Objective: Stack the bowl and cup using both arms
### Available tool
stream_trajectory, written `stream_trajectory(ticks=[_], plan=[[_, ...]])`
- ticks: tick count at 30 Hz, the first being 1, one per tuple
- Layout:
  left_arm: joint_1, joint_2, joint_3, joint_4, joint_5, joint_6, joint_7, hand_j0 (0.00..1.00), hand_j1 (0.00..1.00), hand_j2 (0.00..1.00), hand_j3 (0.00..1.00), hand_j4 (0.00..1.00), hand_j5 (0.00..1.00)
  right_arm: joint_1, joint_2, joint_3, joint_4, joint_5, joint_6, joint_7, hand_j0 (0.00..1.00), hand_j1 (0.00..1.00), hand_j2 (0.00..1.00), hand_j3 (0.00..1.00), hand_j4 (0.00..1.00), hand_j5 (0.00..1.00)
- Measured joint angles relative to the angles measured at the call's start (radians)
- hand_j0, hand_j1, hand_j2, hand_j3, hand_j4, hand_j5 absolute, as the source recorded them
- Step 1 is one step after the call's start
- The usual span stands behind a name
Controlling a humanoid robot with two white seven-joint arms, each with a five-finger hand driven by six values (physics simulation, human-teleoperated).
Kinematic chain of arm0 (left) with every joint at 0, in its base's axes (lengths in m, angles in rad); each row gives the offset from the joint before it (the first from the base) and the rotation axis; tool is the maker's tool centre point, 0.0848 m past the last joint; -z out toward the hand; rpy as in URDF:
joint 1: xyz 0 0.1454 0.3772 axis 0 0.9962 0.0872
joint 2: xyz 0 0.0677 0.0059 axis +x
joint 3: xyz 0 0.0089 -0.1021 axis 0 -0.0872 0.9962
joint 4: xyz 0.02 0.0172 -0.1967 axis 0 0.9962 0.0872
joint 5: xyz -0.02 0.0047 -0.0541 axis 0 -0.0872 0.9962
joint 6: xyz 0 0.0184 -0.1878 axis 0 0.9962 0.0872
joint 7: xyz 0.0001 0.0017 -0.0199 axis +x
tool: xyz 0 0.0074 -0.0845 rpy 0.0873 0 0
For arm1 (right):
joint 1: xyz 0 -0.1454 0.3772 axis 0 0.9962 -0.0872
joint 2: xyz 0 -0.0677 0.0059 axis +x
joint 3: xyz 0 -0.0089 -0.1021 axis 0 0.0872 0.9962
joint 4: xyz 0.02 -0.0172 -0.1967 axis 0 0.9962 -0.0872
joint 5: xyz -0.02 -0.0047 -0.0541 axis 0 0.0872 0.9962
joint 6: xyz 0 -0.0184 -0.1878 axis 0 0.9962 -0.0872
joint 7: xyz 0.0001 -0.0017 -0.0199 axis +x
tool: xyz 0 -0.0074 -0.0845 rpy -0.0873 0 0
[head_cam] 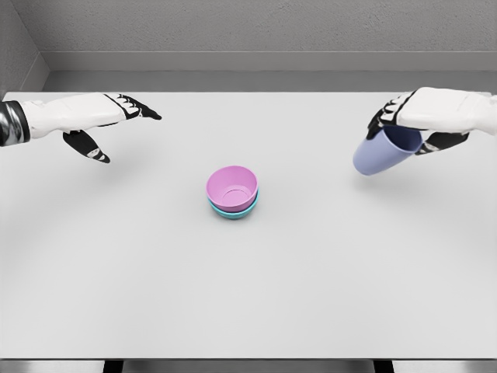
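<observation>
Already the pink bowl (pixel 232 187) sits nested in the teal bowl (pixel 234 209) at the middle of the white table (pixel 248 295), so that part looks done. From the head view, the right hand (pixel 419 116) grips the blue cup (pixel 386 150), tilted and lifted well off to the right of the bowls. The left hand (pixel 109 124) hovers far left, fingers spread, holding nothing. What seems left is bringing the cup over and setting it into the pink bowl.

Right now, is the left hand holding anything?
No, the left hand hangs open and empty over the table, while the right hand grips the blue cup.
</observation>
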Motion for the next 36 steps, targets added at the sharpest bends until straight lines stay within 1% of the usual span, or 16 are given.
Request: stream_trajectory(ticks=[4,10,13,18,22,30,36], plan=[[0.000,0.000,0.000,0.000,0.000,0.000,0.000,1.00,1.00,1.00,1.00,1.00,1.00,-0.015,0.018,0.002,-0.001,-0.001,0.000,0.000,0.67,0.67,0.67,0.67,0.67,0.67],[0.000,0.001,0.000,0.000,0.000,0.000,0.000,1.00,1.00,1.00,1.00,1.00,1.00,-0.067,0.052,0.033,-0.002,-0.001,0.000,0.001,0.67,0.67,0.67,0.67,0.67,0.67],[-0.002,0.002,0.000,0.002,0.000,0.000,0.000,1.00,1.00,1.00,1.00,1.00,1.00,-0.078,0.071,0.047,-0.007,-0.001,0.000,0.001,0.67,0.67,0.67,0.67,0.67,0.67],[-0.009,0.004,0.001,0.021,0.000,0.000,0.000,1.00,1.00,1.00,1.00,1.00,1.00,-0.083,0.083,0.057,-0.010,-0.001,0.000,0.001,0.67,0.67,0.67,0.67,0.67,0.67],[-0.008,0.005,0.006,0.039,0.000,0.000,0.000,1.00,1.00,1.00,1.00,1.00,1.00,-0.107,0.095,0.068,-0.010,-0.001,0.000,0.001,0.67,0.67,0.67,0.67,0.67,0.67],[-0.008,0.006,0.021,0.055,0.000,0.000,0.000,1.00,1.00,1.00,1.00,1.00,1.00,-0.132,0.146,0.102,-0.011,-0.001,0.000,0.001,0.67,0.67,0.67,0.67,0.67,0.67],[-0.008,0.006,0.022,0.057,0.000,0.000,0.000,1.00,1.00,1.00,1.00,1.00,1.00,-0.166,0.182,0.131,-0.011,0.000,0.000,0.001,0.67,0.67,0.67,0.67,0.67,0.67]])
